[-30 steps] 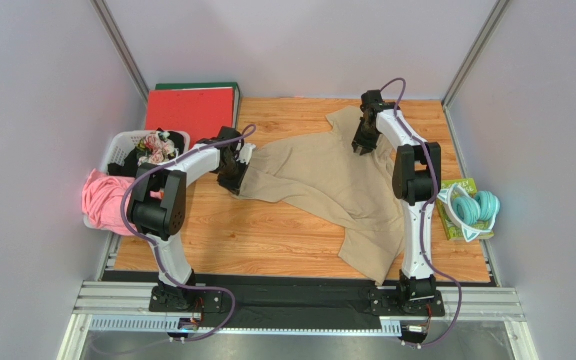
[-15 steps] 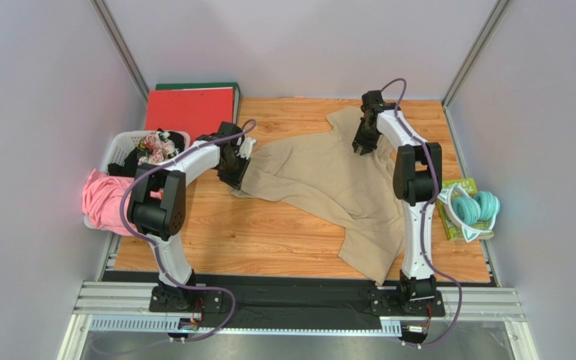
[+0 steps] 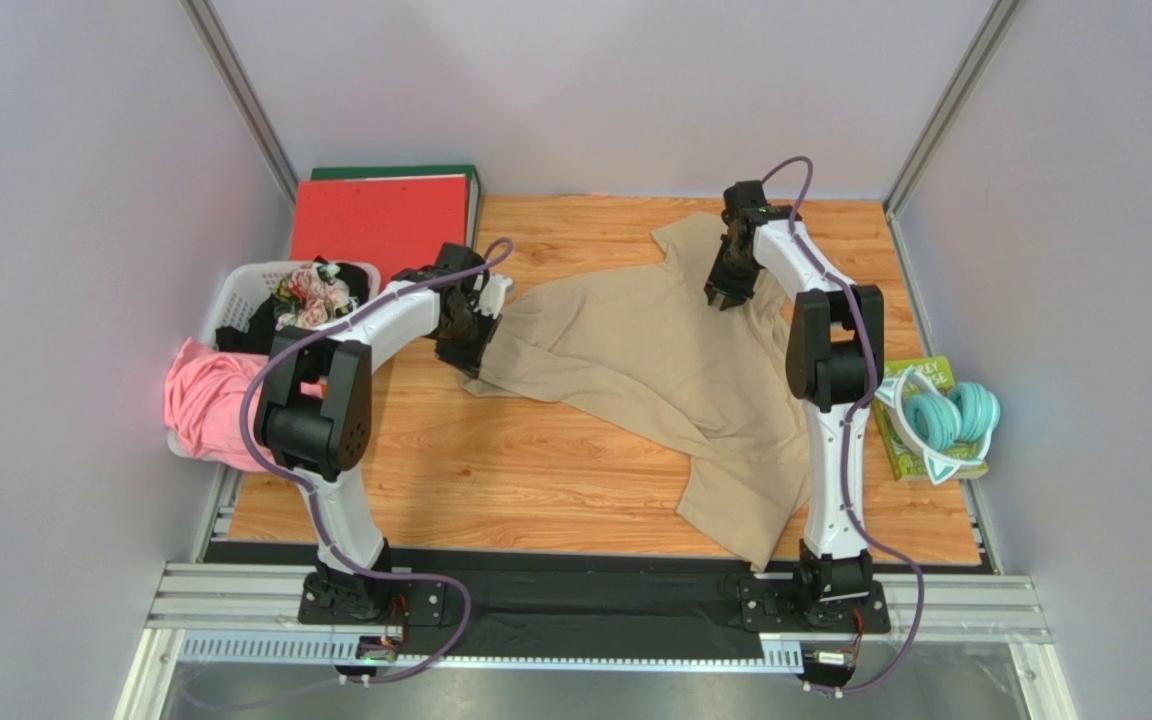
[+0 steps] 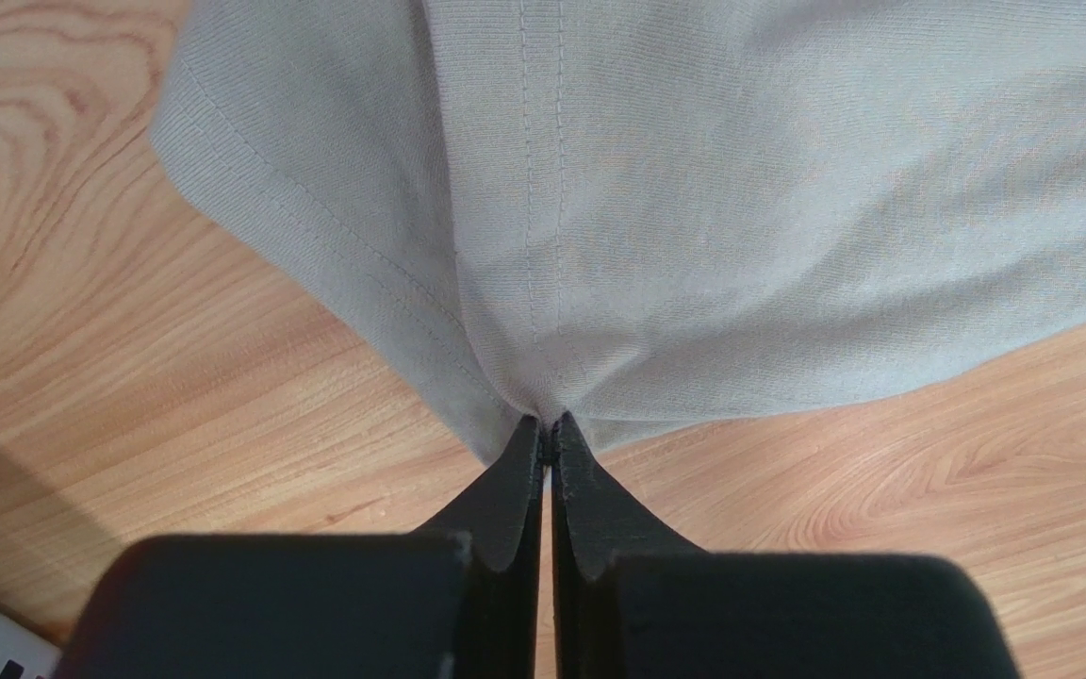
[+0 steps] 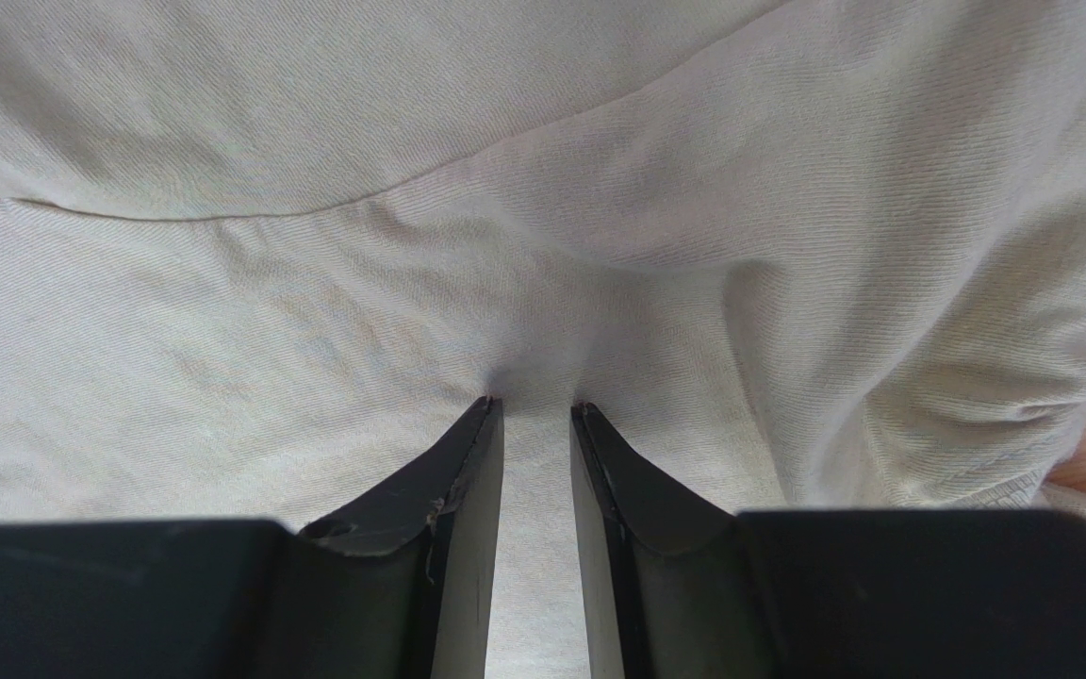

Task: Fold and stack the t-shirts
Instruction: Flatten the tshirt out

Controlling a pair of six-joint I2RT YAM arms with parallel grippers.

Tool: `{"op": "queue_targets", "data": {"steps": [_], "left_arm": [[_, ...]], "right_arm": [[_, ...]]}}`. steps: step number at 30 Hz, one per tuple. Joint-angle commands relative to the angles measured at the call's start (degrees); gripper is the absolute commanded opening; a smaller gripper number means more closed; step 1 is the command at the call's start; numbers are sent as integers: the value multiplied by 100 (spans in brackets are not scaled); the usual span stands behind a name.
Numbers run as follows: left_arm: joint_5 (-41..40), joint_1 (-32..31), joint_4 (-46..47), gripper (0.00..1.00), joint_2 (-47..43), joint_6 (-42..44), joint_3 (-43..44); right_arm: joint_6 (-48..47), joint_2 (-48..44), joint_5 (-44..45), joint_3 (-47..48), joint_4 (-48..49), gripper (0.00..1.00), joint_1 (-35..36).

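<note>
A large tan-beige t-shirt (image 3: 642, 360) lies spread and wrinkled across the wooden table (image 3: 507, 465), one sleeve toward the far edge and its lower part hanging toward the near right. My left gripper (image 3: 465, 353) is at the shirt's left edge. In the left wrist view it (image 4: 549, 420) is shut on the stitched hem of the cloth (image 4: 733, 212). My right gripper (image 3: 723, 293) is on the shirt's far upper part. In the right wrist view it (image 5: 535, 408) is over the cloth (image 5: 365, 311), with a narrow gap left between the jaws.
A white basket (image 3: 237, 300) of clothes sits at the left, a pink garment (image 3: 207, 398) hanging over its side. A red binder (image 3: 379, 218) lies at the far left. Teal headphones (image 3: 950, 413) rest on a green book at the right edge.
My left gripper has moved slightly away from the near edge with the shirt's hem, shifting the shirt's left edge. The right arm has not visibly moved.
</note>
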Motion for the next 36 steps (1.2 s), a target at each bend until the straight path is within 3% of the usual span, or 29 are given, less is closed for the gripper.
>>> {"op": "queue_targets", "data": {"steps": [1,11,15,18,22,27,29,32,36], "left_arm": [[-2,23,-59,0,-132,71,280],[-213,23,-410,0,-193,212,1017],[120,23,-665,0,-569,177,887],[497,23,-1235,0,-982,352,693],[1253,23,-2796,0,-1581,896,509],[2501,23,-4705,0,-2205,2466,210],[2529,23,-4971,0,-2389,2777,-9],[2546,23,-5305,5,-2364,3155,-37],[2740,14,-5711,25,-2337,3752,183]], "right_arm": [[25,-235,-51,-60,128,30,-15],[-2,-235,-33,-69,128,29,-15],[-10,-217,2,-87,119,29,-15],[-10,-235,2,-78,119,29,-15],[-11,-252,11,-96,119,29,-24],[51,-296,2,-96,128,29,-24],[103,-331,-16,-87,119,29,-24],[113,-393,2,-96,110,29,-15],[104,-472,63,-104,66,29,-24]]}}
